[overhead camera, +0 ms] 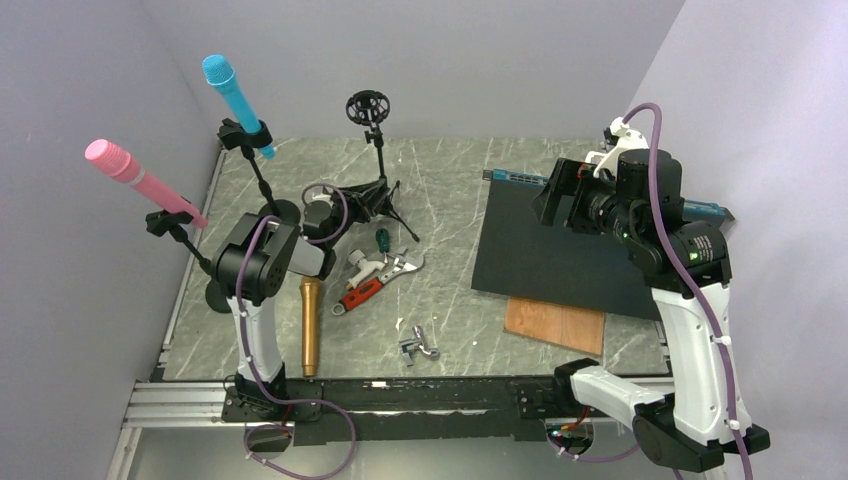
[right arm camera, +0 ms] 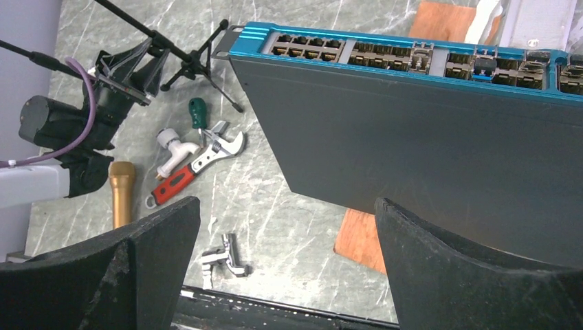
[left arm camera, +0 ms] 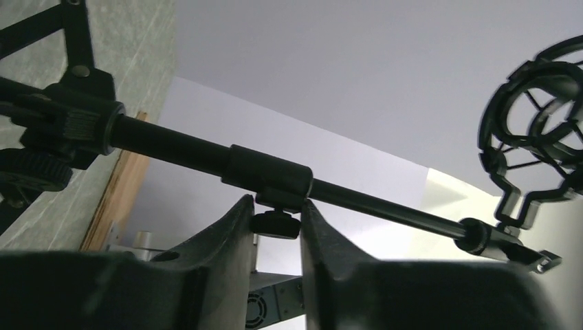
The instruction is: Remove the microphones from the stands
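A pink microphone and a blue microphone each sit tilted in a clip on a black stand at the far left. A gold microphone lies flat on the table, also in the right wrist view. A third tripod stand carries an empty round shock mount. My left gripper is low beside this stand. In the left wrist view it is opening around the small knob under the collar of the stand's pole. My right gripper hangs open and empty above the table.
A dark network switch with a blue front lies at the right, partly over a wooden board. A red-handled wrench, a green screwdriver, a white tap and a metal fitting lie mid-table. Walls close in on the left, back and right.
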Controlling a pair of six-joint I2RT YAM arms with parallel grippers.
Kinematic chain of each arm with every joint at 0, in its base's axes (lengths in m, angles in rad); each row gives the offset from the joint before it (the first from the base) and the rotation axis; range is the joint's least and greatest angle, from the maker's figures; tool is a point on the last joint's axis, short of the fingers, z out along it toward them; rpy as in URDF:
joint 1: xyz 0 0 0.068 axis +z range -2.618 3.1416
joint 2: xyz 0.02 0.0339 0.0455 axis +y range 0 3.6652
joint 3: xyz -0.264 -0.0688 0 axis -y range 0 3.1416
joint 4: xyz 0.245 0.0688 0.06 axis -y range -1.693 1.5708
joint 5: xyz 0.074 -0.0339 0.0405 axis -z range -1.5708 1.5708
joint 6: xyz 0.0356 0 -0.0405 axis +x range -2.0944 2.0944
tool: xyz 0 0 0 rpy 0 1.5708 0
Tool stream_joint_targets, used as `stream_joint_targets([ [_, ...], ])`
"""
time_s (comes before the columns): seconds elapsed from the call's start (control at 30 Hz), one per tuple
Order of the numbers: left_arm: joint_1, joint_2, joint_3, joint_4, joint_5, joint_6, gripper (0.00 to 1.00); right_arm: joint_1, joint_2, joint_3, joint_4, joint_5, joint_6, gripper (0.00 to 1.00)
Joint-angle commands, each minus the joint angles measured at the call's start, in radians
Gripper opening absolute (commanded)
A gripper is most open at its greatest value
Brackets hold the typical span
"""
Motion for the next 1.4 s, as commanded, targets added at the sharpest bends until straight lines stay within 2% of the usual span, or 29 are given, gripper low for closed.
stream_joint_targets([
  [0.0,0.010,-0.049,0.024,-0.251,0.068,0.124,0.45,0.001,-0.011,0.010,0.034,-0.012,0.016,1.00],
  [0.03,0.020,-0.072,0.041,-0.310,0.096,0.178,0.53,0.002,-0.010,0.011,0.035,-0.012,0.016,1.00],
  [0.17,0.060,-0.167,0.084,-0.536,0.152,0.421,0.66,0.002,-0.016,0.018,0.024,-0.012,0.011,1.00],
  [0.3,0.086,-0.246,0.132,-0.781,0.182,0.616,0.70,0.000,-0.035,-0.001,0.028,-0.012,0.003,1.00],
  [0.37,0.093,-0.282,0.168,-0.885,0.182,0.739,0.77,0.001,-0.038,-0.003,0.032,-0.012,0.001,1.00],
  [0.43,0.092,-0.328,0.237,-1.028,0.149,0.901,0.84,0.002,-0.036,0.002,0.035,-0.007,-0.002,1.00],
  [0.6,0.060,-0.365,0.410,-1.292,0.065,1.213,0.88,0.002,-0.037,-0.007,0.039,-0.001,-0.013,1.00],
  [0.67,0.037,-0.376,0.458,-1.356,0.013,1.300,0.87,0.000,-0.035,-0.012,0.044,-0.004,-0.013,1.00],
  [0.77,-0.020,-0.398,0.487,-1.368,-0.100,1.414,0.83,0.001,-0.028,0.001,0.041,-0.004,-0.019,1.00],
  [0.87,-0.071,-0.391,0.517,-1.381,-0.182,1.465,0.76,0.001,-0.022,0.013,0.039,0.010,-0.030,1.00],
  [1.03,-0.133,-0.348,0.582,-1.468,-0.338,1.494,0.77,0.001,-0.022,0.023,0.030,0.014,-0.040,1.00],
  [1.17,-0.145,-0.327,0.572,-1.450,-0.359,1.482,0.73,0.001,-0.027,0.018,0.029,0.023,-0.042,1.00],
  [1.37,-0.145,-0.295,0.586,-1.434,-0.345,1.491,0.56,0.002,-0.028,0.016,0.029,0.026,-0.039,1.00],
])
